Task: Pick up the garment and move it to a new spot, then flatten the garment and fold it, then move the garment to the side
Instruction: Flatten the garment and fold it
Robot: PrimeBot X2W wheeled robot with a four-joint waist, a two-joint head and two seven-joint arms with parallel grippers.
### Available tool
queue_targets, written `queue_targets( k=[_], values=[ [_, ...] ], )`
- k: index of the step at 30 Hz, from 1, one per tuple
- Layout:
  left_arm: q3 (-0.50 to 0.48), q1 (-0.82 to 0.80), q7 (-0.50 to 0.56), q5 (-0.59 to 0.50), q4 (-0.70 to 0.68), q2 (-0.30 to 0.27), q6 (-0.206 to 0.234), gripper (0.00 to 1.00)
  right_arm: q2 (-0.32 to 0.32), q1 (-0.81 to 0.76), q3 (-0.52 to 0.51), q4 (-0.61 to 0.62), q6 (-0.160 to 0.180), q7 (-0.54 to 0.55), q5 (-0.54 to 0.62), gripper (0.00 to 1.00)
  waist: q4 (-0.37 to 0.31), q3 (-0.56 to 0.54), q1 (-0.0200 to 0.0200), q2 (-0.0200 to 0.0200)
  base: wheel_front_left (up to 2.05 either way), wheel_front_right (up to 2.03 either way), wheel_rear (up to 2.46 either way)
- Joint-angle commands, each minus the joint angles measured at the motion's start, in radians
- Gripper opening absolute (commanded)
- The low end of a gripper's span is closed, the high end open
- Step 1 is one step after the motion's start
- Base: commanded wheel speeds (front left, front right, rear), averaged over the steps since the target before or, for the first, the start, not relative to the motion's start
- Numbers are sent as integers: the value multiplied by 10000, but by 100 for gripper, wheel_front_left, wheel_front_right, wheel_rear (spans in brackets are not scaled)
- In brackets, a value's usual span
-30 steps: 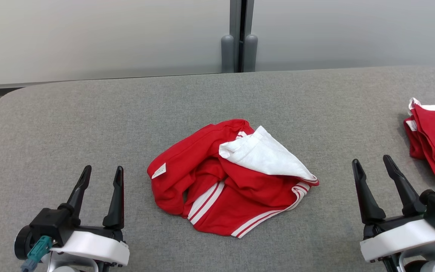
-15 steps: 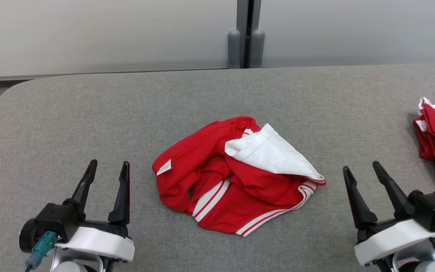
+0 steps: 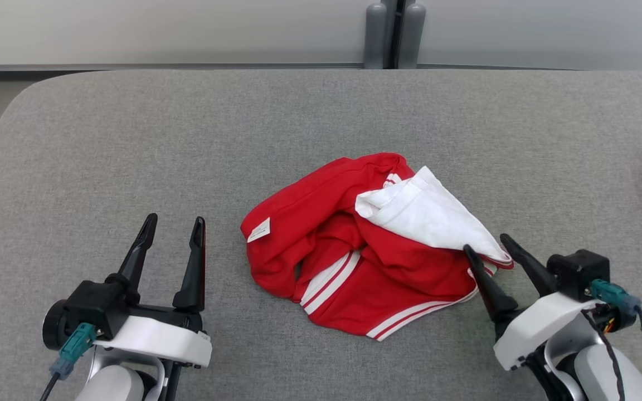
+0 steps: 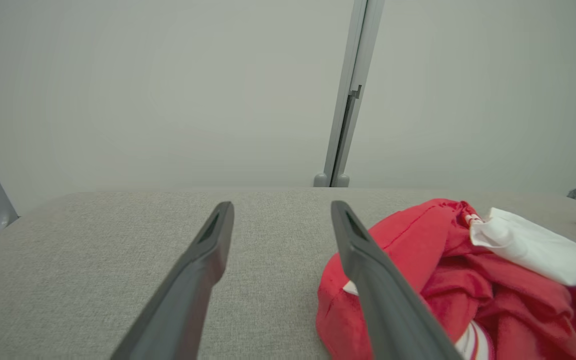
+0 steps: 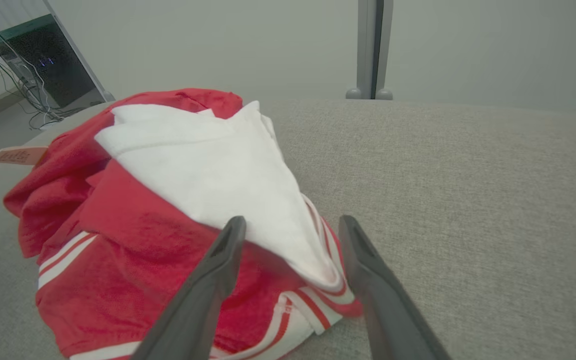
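the garment [image 3: 365,262] lies crumpled mid-table [image 3: 131,167], its striped right corner between the wide-open fingers of the right gripper [image 3: 485,241], the left gripper [image 3: 176,218] open just beside it; soft, light cloth, likely to sag, so that hemmed corner looks the best hold

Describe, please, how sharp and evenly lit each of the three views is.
Head view: soft, even light with no glare; the garment casts only a faint shadow on the table, and everything is sharp. Left wrist view: the left gripper goes soft toward the bottom edge, while the table weave stays clear. Right wrist view: the garment's fabric is crisp, and the right gripper blurs low down.
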State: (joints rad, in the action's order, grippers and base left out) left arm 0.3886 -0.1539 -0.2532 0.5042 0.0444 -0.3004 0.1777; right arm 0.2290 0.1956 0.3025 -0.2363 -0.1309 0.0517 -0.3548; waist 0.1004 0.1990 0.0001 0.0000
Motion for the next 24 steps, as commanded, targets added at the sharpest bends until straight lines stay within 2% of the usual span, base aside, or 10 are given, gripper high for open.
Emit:
queue_targets(
  k=[1,2,8,14,24],
  values=[
    [-39,-185,-40,-31,55,1,-21,100,108,169,29,-57,4,-147,-125,39,31,40,-1,0,0,0,0],
    [-57,-208,-44,-32,83,21,-35,100,147,230,94,-135,4,-178,-189,0,34,47,-1,0,0,0,0],
    [-180,-203,-97,-100,157,82,-59,100,429,553,96,-22,4,-410,-504,0,-16,71,-1,0,0,0,0],
    [-263,-213,-111,-159,155,118,-74,100,671,767,-471,446,4,-756,-335,0,-93,99,-1,0,0,0,0],
    [-375,-285,-126,-302,161,209,-146,100,1020,861,-3008,1559,4,-1245,548,0,-320,322,-1,0,0,0,0]
  ],
)
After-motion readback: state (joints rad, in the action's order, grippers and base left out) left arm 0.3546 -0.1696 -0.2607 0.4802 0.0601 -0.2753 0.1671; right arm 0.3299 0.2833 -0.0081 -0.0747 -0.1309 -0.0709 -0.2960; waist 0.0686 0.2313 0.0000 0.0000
